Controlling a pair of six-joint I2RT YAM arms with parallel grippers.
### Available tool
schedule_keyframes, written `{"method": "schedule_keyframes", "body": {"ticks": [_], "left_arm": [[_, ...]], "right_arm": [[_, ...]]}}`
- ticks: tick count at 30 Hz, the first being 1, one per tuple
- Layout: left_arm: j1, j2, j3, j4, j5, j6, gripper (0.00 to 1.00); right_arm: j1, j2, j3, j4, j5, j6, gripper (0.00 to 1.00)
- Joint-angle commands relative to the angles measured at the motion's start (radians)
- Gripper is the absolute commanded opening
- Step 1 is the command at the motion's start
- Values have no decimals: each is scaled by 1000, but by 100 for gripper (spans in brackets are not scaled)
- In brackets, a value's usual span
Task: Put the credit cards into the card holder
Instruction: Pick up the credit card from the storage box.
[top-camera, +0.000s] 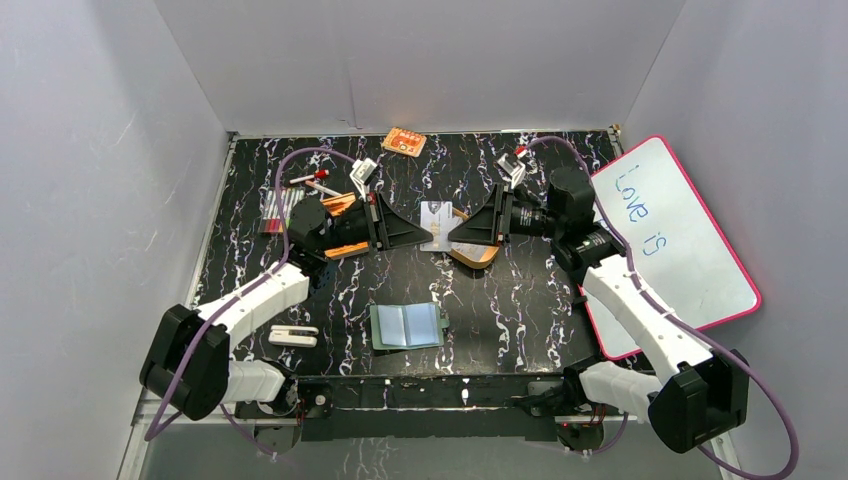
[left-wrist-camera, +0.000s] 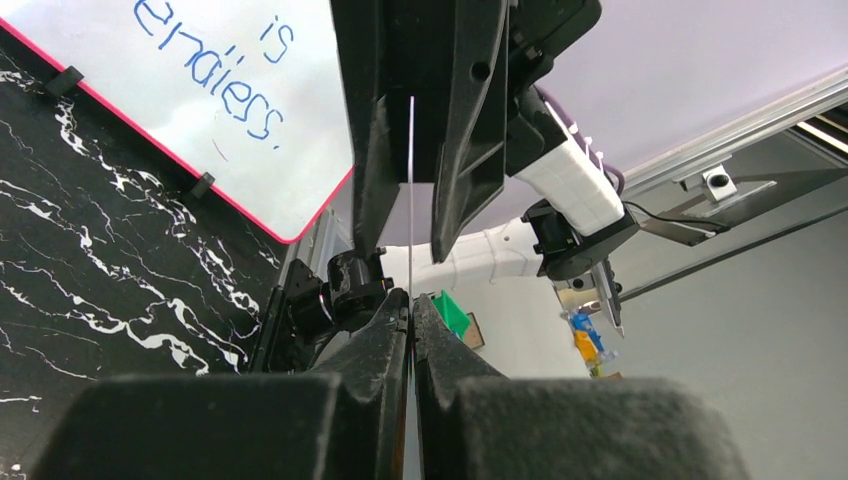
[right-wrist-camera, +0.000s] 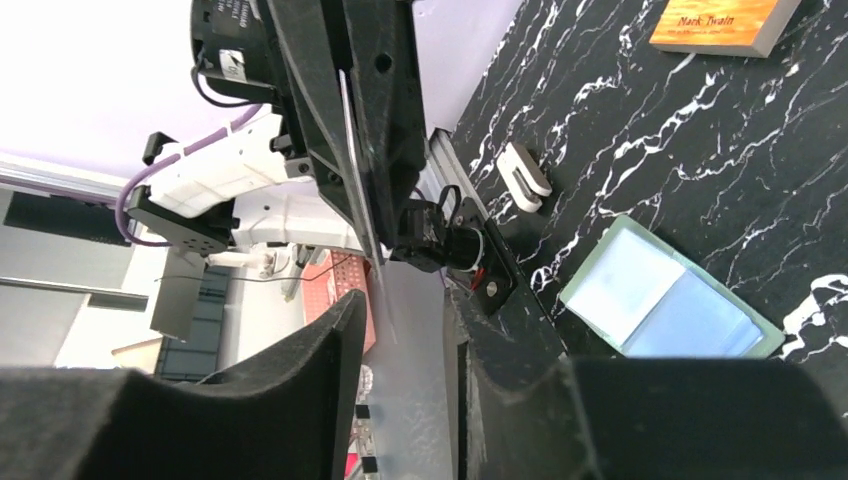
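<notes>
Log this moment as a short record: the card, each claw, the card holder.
card: held up off the table, between the two claws
left claw: shut on the card
right claw: open, one finger on each side of the card, gaps showing
card holder: lying open on the table near the arm bases, sleeves up
stage: card not yet in the card holder

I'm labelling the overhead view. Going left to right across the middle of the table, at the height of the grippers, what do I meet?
left gripper → credit card → right gripper → whiteboard
</notes>
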Motion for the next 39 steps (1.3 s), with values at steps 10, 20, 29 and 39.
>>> {"method": "schedule_keyframes", "body": {"ticks": [10,20,29,39], "left_arm": [[-4,-47,-15,35,-48,-21,0],[-4,-56,-23,35,-59,-28,0],[-4,-57,-34,35,-63,-30,0],[-7,-393,-52,-774,-306,439,86]], "right_arm": [[7,-47,-70,239,32,128,43],[44,-7,-51,292,47,150,32],[72,4,-47,293,82,140,0],[81,-58,54,-285,248,-251,0]]}}
